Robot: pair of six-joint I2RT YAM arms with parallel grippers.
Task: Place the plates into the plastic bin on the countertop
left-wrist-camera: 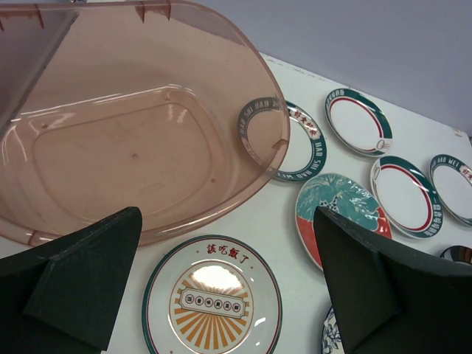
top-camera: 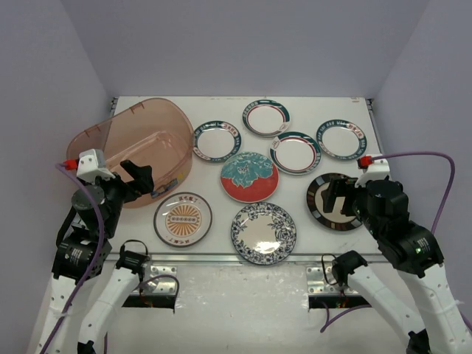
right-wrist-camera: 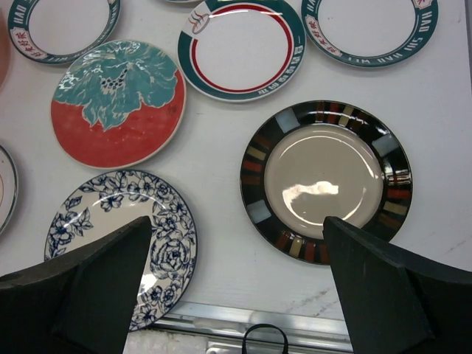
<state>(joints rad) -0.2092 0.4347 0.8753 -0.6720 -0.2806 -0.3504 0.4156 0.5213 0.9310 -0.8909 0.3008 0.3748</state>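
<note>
Right wrist shows dark-rimmed plate [right-wrist-camera: 327, 181] nearly whole, half hidden from top, right claw [right-wrist-camera: 237, 221] apart, left claw [left-wrist-camera: 228, 214] apart

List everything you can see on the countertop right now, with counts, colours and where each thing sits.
plastic bin: one, translucent pinkish-brown, far left of the countertop, no plates inside
small rimmed plates: four, white with teal-red rims, back row to the right of the bin
floral plate: one, red and teal, centre
patterned plate: one, blue and white, front centre
orange-centred plate: one, white with an orange centre, front left, just in front of the bin
dark-rimmed plate: one, dark striped rim with a pale centre, front right
metal rail: one, silver, along the front edge
left gripper: one, dark, open, by the bin
right gripper: one, dark, open, above the dark-rimmed plate
</note>
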